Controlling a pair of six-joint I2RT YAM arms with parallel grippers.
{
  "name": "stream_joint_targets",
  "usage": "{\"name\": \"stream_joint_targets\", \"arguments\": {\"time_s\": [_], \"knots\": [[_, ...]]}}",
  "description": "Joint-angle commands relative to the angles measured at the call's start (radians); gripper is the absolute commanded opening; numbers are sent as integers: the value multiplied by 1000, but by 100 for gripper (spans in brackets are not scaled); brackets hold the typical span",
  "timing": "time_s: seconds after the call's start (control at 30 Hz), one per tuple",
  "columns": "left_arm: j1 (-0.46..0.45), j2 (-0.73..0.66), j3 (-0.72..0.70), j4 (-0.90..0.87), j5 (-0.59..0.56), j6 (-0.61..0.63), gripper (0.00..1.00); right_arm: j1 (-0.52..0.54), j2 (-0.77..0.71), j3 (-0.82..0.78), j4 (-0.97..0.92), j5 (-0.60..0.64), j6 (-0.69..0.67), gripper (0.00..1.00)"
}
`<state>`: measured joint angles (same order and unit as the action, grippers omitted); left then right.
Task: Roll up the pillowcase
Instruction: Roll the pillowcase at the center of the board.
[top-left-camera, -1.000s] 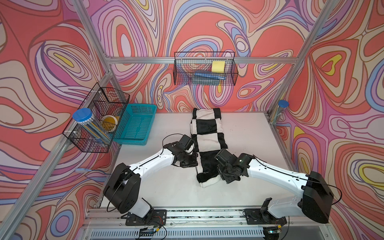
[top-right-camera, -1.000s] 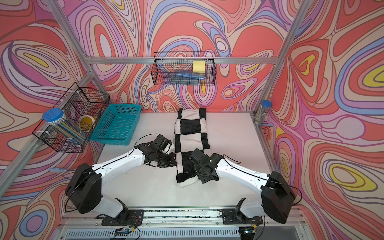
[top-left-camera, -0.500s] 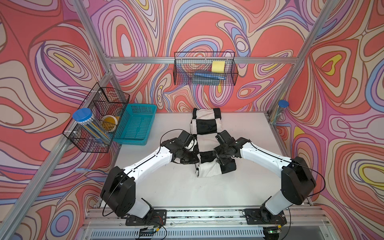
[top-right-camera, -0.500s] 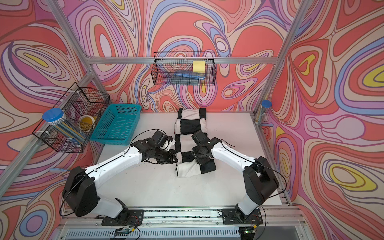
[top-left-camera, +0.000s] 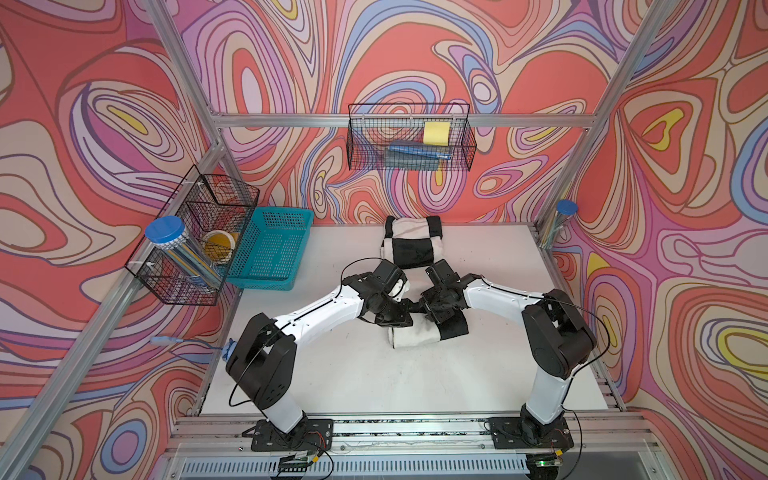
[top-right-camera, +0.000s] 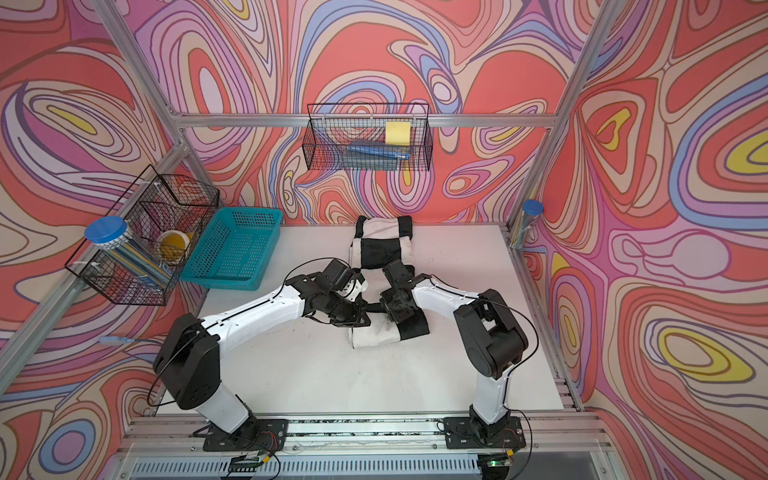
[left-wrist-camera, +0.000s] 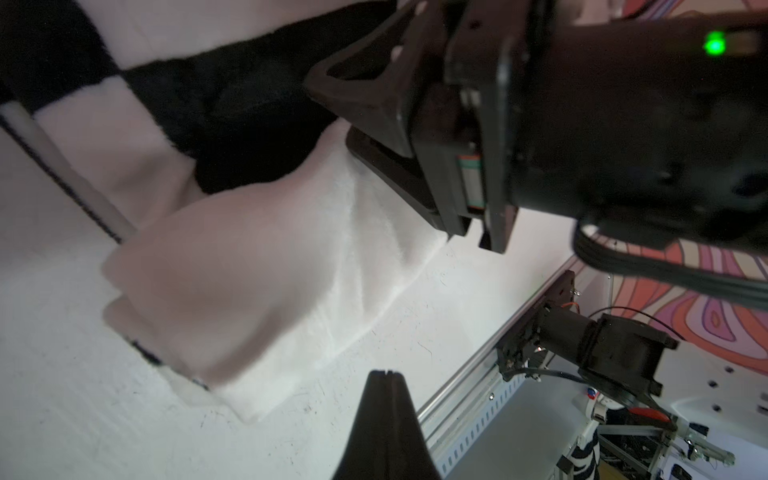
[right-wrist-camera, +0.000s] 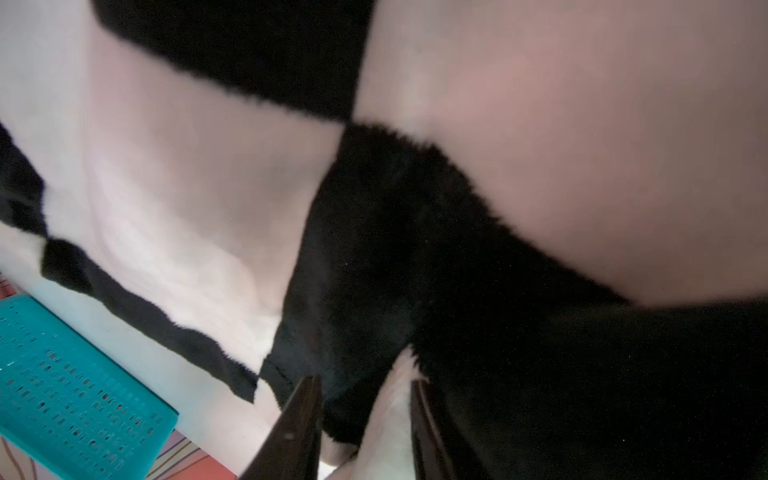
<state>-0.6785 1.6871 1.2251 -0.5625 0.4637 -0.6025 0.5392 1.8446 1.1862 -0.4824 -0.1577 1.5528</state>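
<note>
The black-and-white checked pillowcase (top-left-camera: 411, 249) (top-right-camera: 382, 249) lies as a narrow strip running from the back wall toward the front, and its near end is rolled into a thick roll (top-left-camera: 419, 336) (top-right-camera: 374, 334). Both arms meet just behind that roll. My left gripper (top-left-camera: 409, 311) (left-wrist-camera: 384, 372) is shut with nothing in it, its tip over bare table beside the white end of the roll (left-wrist-camera: 257, 270). My right gripper (top-left-camera: 432, 309) (right-wrist-camera: 365, 386) presses down into the plush, its fingers apart with a black-and-white fold (right-wrist-camera: 395, 395) loose between them.
A teal plastic basket (top-left-camera: 270, 253) (right-wrist-camera: 70, 386) stands at the back left of the white table (top-left-camera: 374, 382). A wire basket (top-left-camera: 195, 237) with jars hangs on the left frame, another wire basket (top-left-camera: 409, 143) hangs on the back wall, and a blue-capped tube (top-left-camera: 561, 220) stands at the right post.
The right arm has swung from the roll's near side to behind it, and its jaws stand wider. The roll has travelled away from the front edge. The left gripper stayed shut.
</note>
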Motion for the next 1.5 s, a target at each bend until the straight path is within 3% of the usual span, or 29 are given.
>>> {"name": "stream_joint_targets", "arguments": {"time_s": [0.0,0.1,0.27,0.43,0.53,0.73,1.07,1.17,1.47], "knots": [[0,67,17,30,-121,-25,0,-5,5,-24,44,0,-11,37],[4,116,35,32,-202,-43,0,-6,-17,-40,49,6,-23,37],[4,216,110,45,-185,-44,0,-14,-67,-41,39,30,-49,39],[7,257,135,54,-167,-53,0,-18,-216,6,-63,93,-85,55],[9,260,144,22,-165,-47,0,-10,-287,-15,-147,94,-74,60],[39,258,116,43,-132,-62,0,147,-382,-172,-158,169,56,66],[86,260,120,42,-85,-59,0,232,-312,-251,-40,242,211,73],[88,262,119,41,-83,-58,0,236,-243,-259,0,205,253,73],[93,282,113,49,-64,-55,0,283,-131,-208,-64,282,319,71]]}}
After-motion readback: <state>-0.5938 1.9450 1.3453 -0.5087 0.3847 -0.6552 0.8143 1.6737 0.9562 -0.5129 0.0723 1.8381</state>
